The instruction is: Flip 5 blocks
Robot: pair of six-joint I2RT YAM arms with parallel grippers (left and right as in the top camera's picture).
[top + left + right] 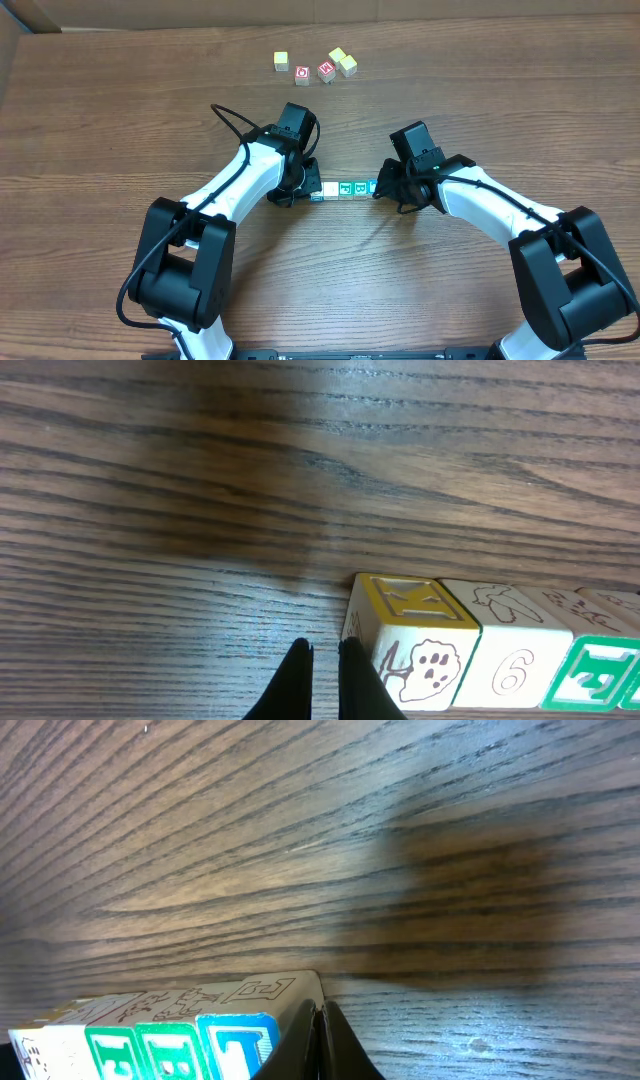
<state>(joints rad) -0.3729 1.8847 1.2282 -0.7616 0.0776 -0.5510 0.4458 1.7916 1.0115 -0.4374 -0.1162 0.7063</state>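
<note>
Brown woodgrain desk (120, 120) carries a tight row of blocks (345, 188); left jaws and right jaws, pinched closed on nothing, flank its ends, likely squeezing the row straight.

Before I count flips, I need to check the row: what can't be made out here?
Overhead: row of blocks too small to read; ends partly masked by left gripper and right gripper.
Left wrist: green block cut by frame edge.
Right wrist: blue block cut by bottom edge.
</note>
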